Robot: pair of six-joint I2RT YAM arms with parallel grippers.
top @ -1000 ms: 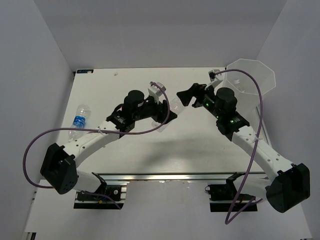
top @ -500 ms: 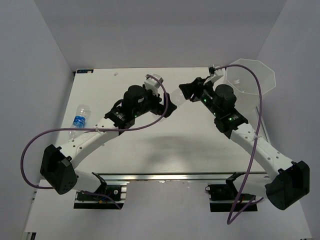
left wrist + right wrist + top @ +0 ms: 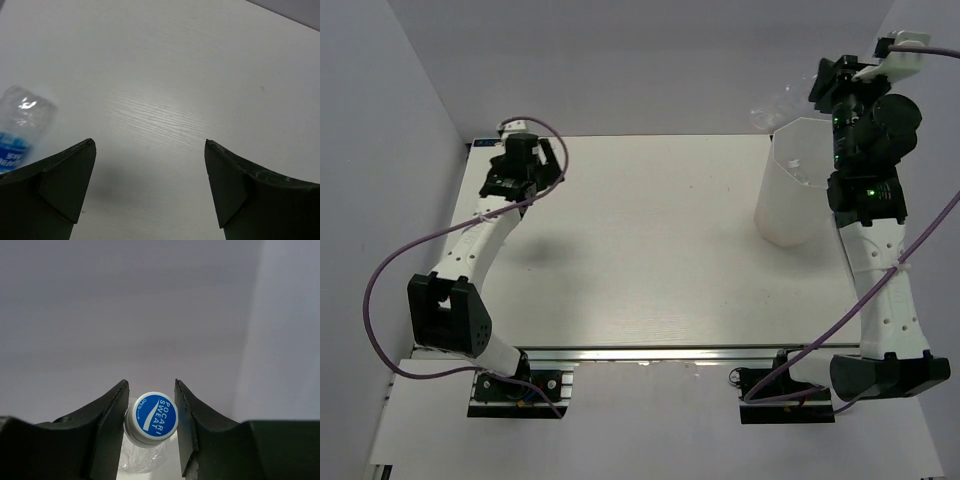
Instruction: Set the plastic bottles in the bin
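Near the bin (image 3: 790, 215), right gripper (image 3: 151, 407) clamps POCARI SWEAT-capped bottle (image 3: 151, 421); left gripper (image 3: 150, 167) apart

- bin (image 3: 788, 215): translucent white, octagonal rim, upright, far right of table (image 3: 650, 250).
- held bottle (image 3: 151, 416): clear, crinkly, blue cap, aloft near bin rim.
- second bottle (image 3: 19, 125): clear, blue label, lying on table.

Soft bright light, faint shadows, glare on plastic bottle (image 3: 20, 125)
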